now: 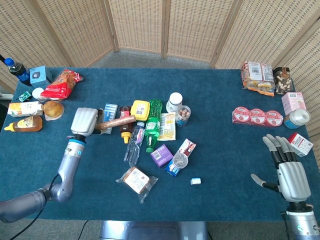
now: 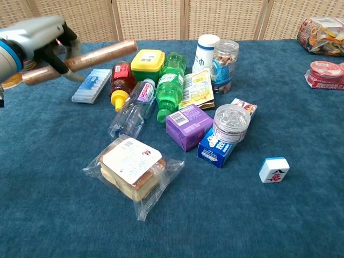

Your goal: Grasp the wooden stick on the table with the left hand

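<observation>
Left hand [image 2: 40, 35] is clenched round the stick [image 2: 99, 54], held clear above the table [image 1: 225, 150], its long axis running out to that hand's right over the blue box [image 2: 92, 86]; right hand [image 1: 289, 172], released, lies well apart

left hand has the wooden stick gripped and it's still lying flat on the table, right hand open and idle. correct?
Not quite: the left hand does grip the wooden stick, but the stick is lifted clear of the table, as the chest view shows it above the blue box. The right hand is open and idle.
</observation>
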